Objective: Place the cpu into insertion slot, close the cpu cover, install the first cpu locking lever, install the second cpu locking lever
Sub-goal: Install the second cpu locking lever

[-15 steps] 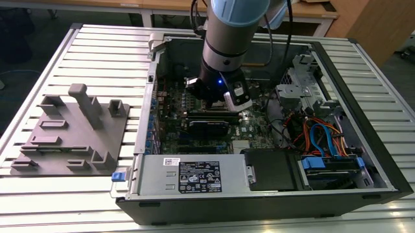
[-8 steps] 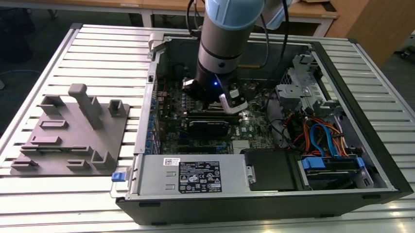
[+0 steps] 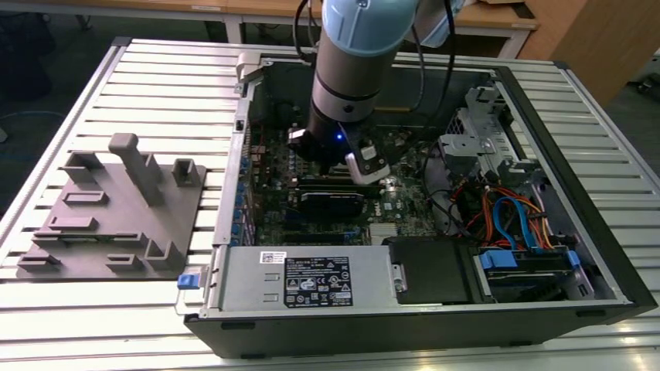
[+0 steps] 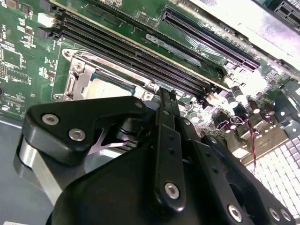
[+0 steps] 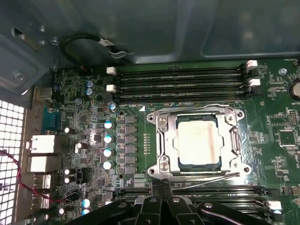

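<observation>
The cpu (image 5: 199,139) lies flat in the insertion slot (image 5: 199,167), its silver-grey top showing. Over it the cpu cover (image 5: 168,140) is down, a silvery frame around the chip. A thin wire locking lever (image 5: 215,180) runs slanted along one side of the socket. My gripper (image 5: 161,183) is shut, its narrow tips together right at that lever's end beside the socket. In the second wrist view the gripper (image 4: 165,93) reaches to the socket's edge, next to the cpu (image 4: 115,84) and cover (image 4: 77,82). In the exterior view the gripper (image 3: 328,168) is low inside the case.
Long black memory slots (image 5: 183,84) flank the socket on two sides. Capacitors (image 5: 108,145) stand beside it. The open computer case (image 3: 577,178) walls in the board, with cables (image 3: 505,216) and a power supply (image 3: 309,282). A grey fixture (image 3: 113,209) sits on the exterior view's left.
</observation>
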Controlling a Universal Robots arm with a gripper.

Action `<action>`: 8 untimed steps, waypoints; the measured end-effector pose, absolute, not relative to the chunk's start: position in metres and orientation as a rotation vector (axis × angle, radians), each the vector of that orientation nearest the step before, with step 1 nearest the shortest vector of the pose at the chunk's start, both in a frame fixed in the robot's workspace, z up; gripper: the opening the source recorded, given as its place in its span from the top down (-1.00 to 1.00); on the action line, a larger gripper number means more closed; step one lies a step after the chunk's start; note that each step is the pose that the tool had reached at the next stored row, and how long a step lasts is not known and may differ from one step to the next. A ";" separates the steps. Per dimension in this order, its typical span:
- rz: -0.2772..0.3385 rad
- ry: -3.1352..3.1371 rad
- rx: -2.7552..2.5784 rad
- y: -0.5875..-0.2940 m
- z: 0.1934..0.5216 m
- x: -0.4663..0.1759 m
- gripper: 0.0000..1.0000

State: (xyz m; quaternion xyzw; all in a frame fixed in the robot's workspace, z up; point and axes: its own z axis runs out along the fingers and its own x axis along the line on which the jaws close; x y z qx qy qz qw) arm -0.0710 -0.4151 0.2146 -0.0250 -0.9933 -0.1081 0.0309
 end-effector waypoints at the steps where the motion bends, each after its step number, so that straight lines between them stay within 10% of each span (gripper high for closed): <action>1: -0.335 -3.060 -0.077 -0.415 0.213 -0.071 0.80; 8: -0.349 -3.059 -0.084 -0.415 0.204 -0.072 0.80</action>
